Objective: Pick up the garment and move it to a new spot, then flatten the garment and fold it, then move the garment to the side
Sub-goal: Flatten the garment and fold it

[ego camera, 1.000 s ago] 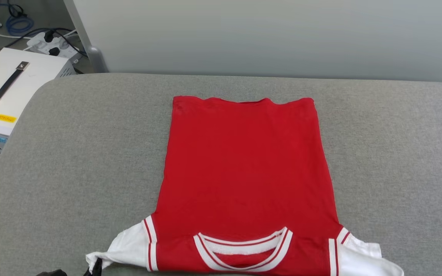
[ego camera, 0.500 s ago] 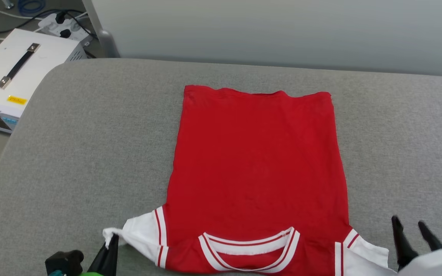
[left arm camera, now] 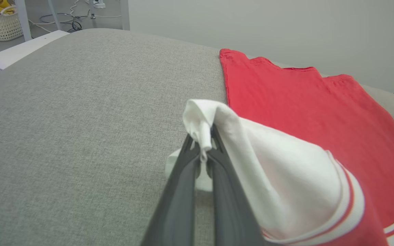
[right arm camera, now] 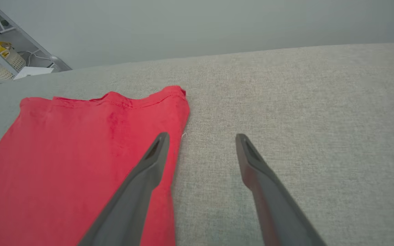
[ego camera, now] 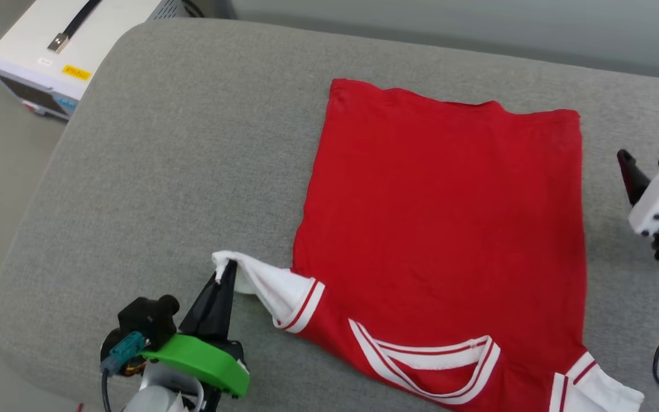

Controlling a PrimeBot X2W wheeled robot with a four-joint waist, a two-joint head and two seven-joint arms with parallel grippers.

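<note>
On the grey fabric-covered pad (ego camera: 152, 171), your red soft T-shirt with white short sleeves and striped trim (ego camera: 444, 229) lies spread flat, collar nearest the robot, no print showing. Left gripper (ego camera: 223, 273): jaws pressed together, pinching the tip of the white sleeve (ego camera: 266, 286) on the robot's left, raised slightly off the pad. Right gripper (right arm camera: 200, 136): jaws spread wide, empty, hovering over the bare pad beside the shirt's right edge. My read: relocation and flattening look done and the sleeve fold is just starting. You have the body folds and the move aside left.
</note>
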